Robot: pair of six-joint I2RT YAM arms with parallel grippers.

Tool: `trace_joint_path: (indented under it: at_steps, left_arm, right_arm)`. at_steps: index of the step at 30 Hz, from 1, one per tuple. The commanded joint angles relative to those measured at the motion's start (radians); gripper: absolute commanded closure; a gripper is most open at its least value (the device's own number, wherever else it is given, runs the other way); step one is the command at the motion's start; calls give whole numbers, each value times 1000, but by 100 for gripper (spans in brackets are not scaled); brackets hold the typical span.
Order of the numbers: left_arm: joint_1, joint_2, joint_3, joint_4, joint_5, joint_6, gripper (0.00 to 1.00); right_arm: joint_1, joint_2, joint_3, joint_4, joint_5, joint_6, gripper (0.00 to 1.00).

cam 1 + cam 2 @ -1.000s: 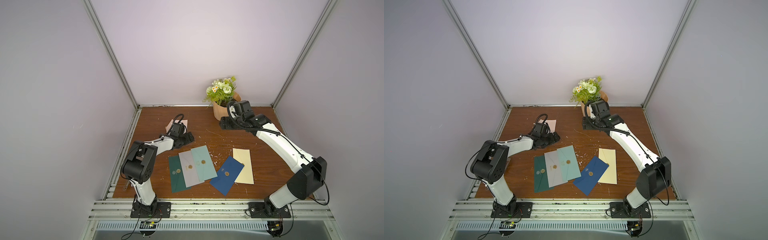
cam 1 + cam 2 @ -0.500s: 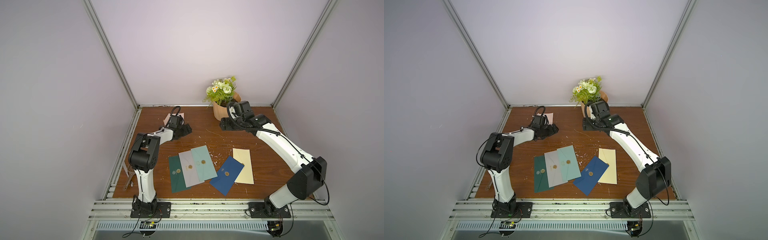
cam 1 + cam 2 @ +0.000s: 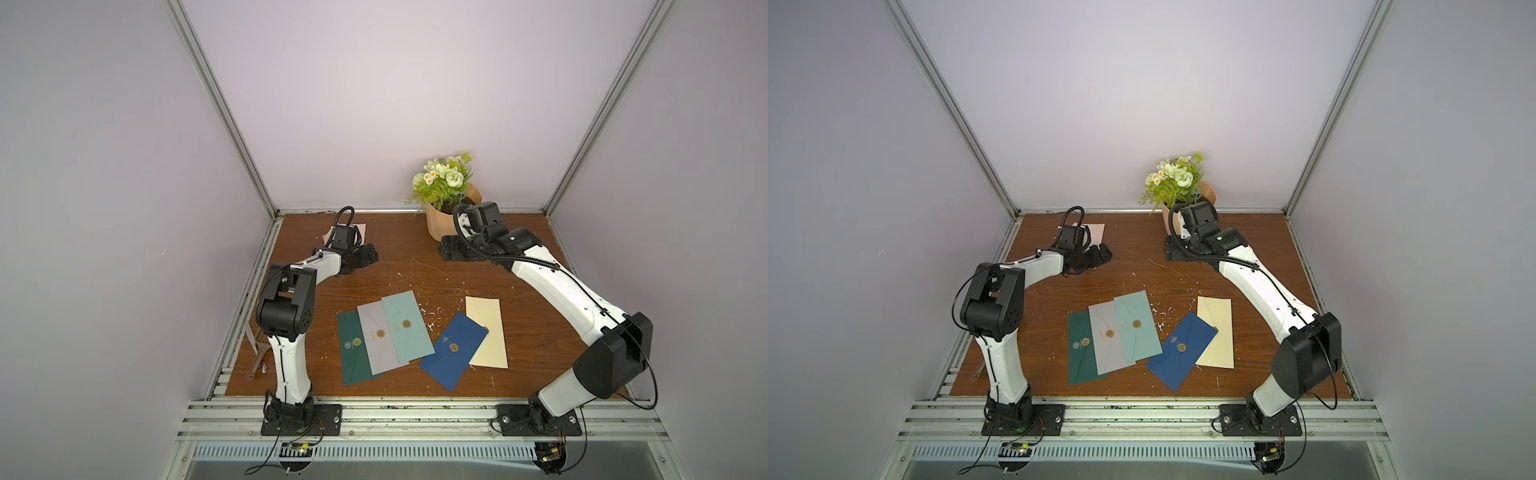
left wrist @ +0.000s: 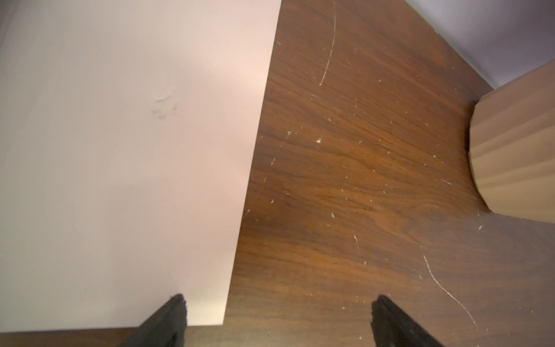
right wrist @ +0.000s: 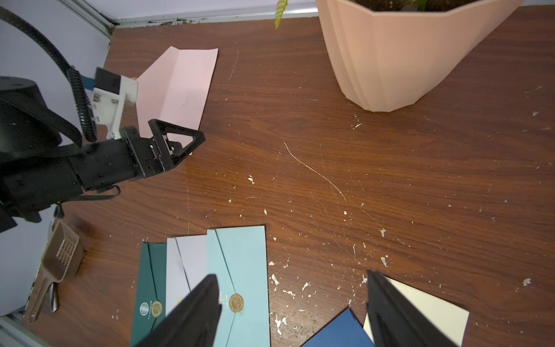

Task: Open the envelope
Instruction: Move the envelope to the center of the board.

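Observation:
A pink envelope (image 3: pixel 360 227) (image 3: pixel 1097 232) lies flat at the back left of the table. In the right wrist view the pink envelope (image 5: pixel 180 87) has its flap folded out, with a crease across it. My left gripper (image 3: pixel 370 254) (image 5: pixel 186 141) stands open just beside its near corner. In the left wrist view the left gripper (image 4: pixel 277 300) holds nothing, and one fingertip (image 4: pixel 175 306) overlaps the edge of the pink envelope (image 4: pixel 120 150). My right gripper (image 3: pixel 446 251) (image 5: pixel 292 276) is open and empty, high over the table beside the pot.
Several sealed envelopes lie at the front centre: dark green (image 3: pixel 353 353), grey (image 3: pixel 376 332), teal (image 3: pixel 405 324), navy (image 3: pixel 453 351) and cream (image 3: pixel 488 332). A flower pot (image 3: pixel 440 222) stands at the back. A brown scoop (image 5: pixel 61 258) lies by the left rail.
The left arm has swung its elbow in and moved its gripper back toward the pink envelope, its jaws opening a little wider. The right arm has not moved.

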Motion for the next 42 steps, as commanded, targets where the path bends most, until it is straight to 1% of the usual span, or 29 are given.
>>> trace_joint_path:
  at_steps: [1, 6, 9, 10, 12, 14, 16, 17, 22, 25, 28, 31, 34, 38, 42]
  left_arm:
    - [10, -9, 28, -13, 31, 19, 2]
    - [-14, -91, -6, 52, 80, 25, 0]
    - [-37, -140, -30, 44, 123, 19, 2]
    - [-50, -158, -43, 27, 137, 16, 2]
    - [-80, -203, -77, -4, 156, 25, 4]
    - [-111, -264, -143, -15, 186, 14, 6]
    - [-124, -321, -219, 2, 242, -18, 8]
    - [-128, -349, -252, 5, 259, -33, 10]
    - [-134, -507, -453, 62, 308, -136, 12]
    - [-135, -569, -544, 82, 330, -173, 12]
    - [-138, -597, -625, 163, 402, -222, 10]
    - [-158, -601, -649, 185, 431, -230, 11]
    - [-182, -596, -656, 201, 447, -236, 11]
    - [-213, -588, -680, 303, 503, -280, 12]
    - [-243, -560, -686, 298, 490, -284, 12]
  right_arm:
    - [-4, 13, 34, 5, -22, 10, 19]
    - [-4, 11, 20, 18, -38, 14, 19]
    - [-7, 15, -6, 38, -102, 26, 23]
    - [-10, 21, -20, 45, -152, 33, 24]
    - [-19, 40, -52, 69, -293, 42, 25]
    - [-23, 61, -98, 94, -440, 63, 25]
    - [-24, 77, -145, 119, -532, 77, 26]
    - [-25, 90, -161, 122, -559, 80, 27]
    - [-24, 146, -252, 153, -626, 97, 33]
    - [-24, 176, -292, 179, -671, 98, 35]
    - [-23, 210, -319, 200, -705, 104, 36]
    - [-19, 234, -333, 220, -724, 107, 38]
    - [-18, 259, -327, 252, -718, 113, 38]
    - [-20, 335, -262, 276, -723, 107, 38]
    - [-26, 430, -187, 302, -735, 101, 39]
